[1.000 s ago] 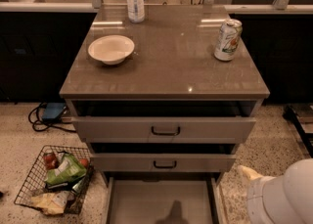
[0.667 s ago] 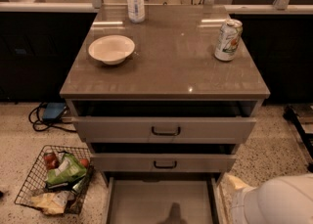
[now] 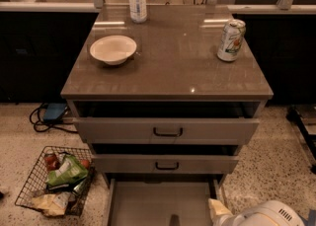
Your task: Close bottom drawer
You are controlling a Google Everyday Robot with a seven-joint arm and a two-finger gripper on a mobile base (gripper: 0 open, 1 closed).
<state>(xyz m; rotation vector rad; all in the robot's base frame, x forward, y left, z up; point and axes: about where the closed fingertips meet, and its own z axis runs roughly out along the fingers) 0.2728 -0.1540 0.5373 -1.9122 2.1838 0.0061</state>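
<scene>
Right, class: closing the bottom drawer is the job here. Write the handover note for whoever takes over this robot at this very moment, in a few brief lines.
End effector: not in view. Only a white part of the arm shows, at the lower right edge beside the bottom drawer.
Bottom drawer: pulled far out, grey tray showing, its front beyond the lower edge of the picture.
Top drawer and middle drawer: each stands slightly out; not part of this job.
Done: nothing yet; the drawer is open.
Left: bring the end effector to the drawer's front and push it fully in.
</scene>
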